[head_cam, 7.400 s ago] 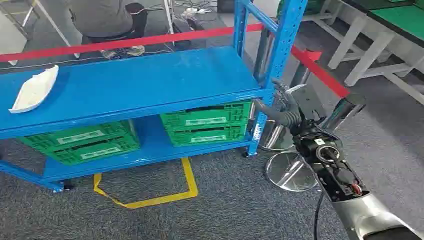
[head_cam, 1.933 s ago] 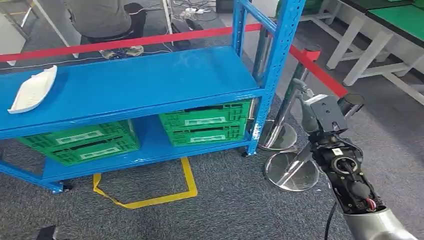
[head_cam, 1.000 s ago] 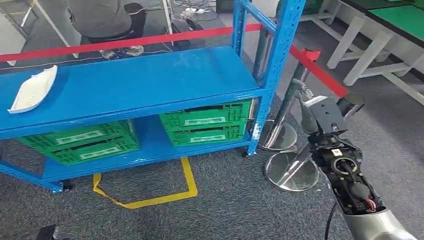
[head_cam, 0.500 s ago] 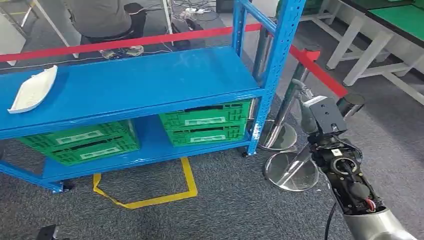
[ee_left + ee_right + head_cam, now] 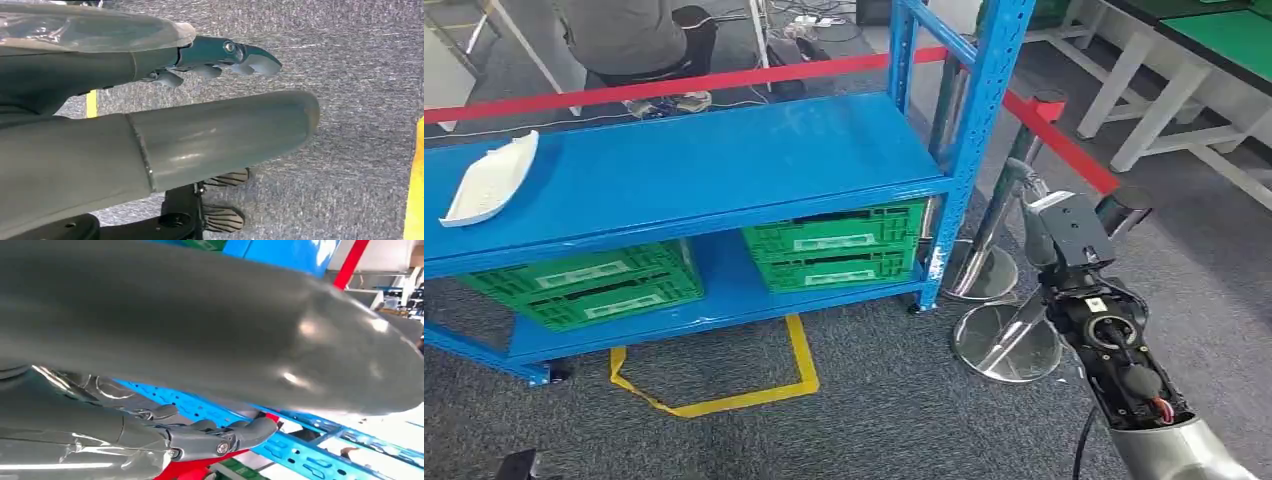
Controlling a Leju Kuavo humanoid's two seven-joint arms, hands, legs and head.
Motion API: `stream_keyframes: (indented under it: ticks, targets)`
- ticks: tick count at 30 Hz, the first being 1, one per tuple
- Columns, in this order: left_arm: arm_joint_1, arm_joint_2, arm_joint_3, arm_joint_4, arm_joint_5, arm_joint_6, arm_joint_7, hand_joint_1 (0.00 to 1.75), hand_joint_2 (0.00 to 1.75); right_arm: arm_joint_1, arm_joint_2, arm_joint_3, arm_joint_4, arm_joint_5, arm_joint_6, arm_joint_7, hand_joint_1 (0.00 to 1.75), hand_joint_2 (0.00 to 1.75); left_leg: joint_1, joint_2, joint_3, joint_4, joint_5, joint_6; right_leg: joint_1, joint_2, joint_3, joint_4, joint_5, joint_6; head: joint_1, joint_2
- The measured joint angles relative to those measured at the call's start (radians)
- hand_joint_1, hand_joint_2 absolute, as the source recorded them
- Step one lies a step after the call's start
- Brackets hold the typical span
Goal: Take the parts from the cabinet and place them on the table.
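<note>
Nearest in, the right hand (image 5: 1036, 215) is up beside the blue cabinet (image 5: 724, 165), just off its front corner post (image 5: 979, 120) on the side away from the shelves. Its fingers (image 5: 220, 437) lie long and apart from the thick thumb, nothing between them, so it is free to take a part. The left hand (image 5: 215, 57) hangs low over the grey carpet, fingers loosely apart and holding nothing, probably parked out of the way.

Just beyond the post's foot stand two steel stanchion bases (image 5: 1009, 345), and a red barrier belt (image 5: 1064, 145) runs past the raised hand (a tight corner, that). Any swing inward has to clear the post first.

Under the top shelf sit green crates (image 5: 834, 245), tucked in. Further along that shelf, at the far end from the post, lies the white part (image 5: 492, 178), reaching to the back edge with open blue shelf in front of it and to its right. That looks well out of the right hand's reach from here. Behind the cabinet a person (image 5: 624, 35) sits; past the belt, a green worktop (image 5: 1234, 40).
</note>
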State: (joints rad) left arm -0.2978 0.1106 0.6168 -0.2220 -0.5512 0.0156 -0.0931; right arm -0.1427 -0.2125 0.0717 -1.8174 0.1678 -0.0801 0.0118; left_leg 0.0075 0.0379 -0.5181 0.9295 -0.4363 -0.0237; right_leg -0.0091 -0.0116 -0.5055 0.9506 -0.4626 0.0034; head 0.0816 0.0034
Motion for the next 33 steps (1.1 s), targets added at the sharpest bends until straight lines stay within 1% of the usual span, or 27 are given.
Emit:
stream_keyframes:
  ticks: [16, 22, 33]
  targets:
    - [0.001, 0.000, 0.000, 0.000, 0.007, 0.011, -0.011, 0.00, 0.00, -0.003, 0.000, 0.004, 0.000, 0.009, -0.015, -0.012, 0.00, 0.00, 0.000, 0.000, 0.000, 0.000, 0.000, 0.000, 0.000, 0.000, 0.000, 0.000, 0.000, 0.000, 0.000, 0.000]
    - [0.012, 0.011, 0.000, 0.000, 0.028, 0.010, -0.022, 0.00, 0.00, -0.003, 0.000, 0.016, 0.001, 0.009, -0.010, -0.020, 0.00, 0.00, 0.000, 0.000, -0.001, 0.000, 0.000, 0.000, 0.000, 0.000, 0.000, 0.000, 0.000, 0.000, 0.000, 0.000]
    - [0.029, 0.029, 0.000, 0.000, 0.027, 0.021, -0.031, 0.00, 0.00, -0.018, 0.001, 0.037, 0.001, 0.002, -0.010, -0.025, 0.00, 0.00, 0.000, -0.001, -0.001, 0.000, 0.000, 0.000, 0.000, -0.001, 0.000, 0.000, 0.000, 0.000, 0.000, 0.000]
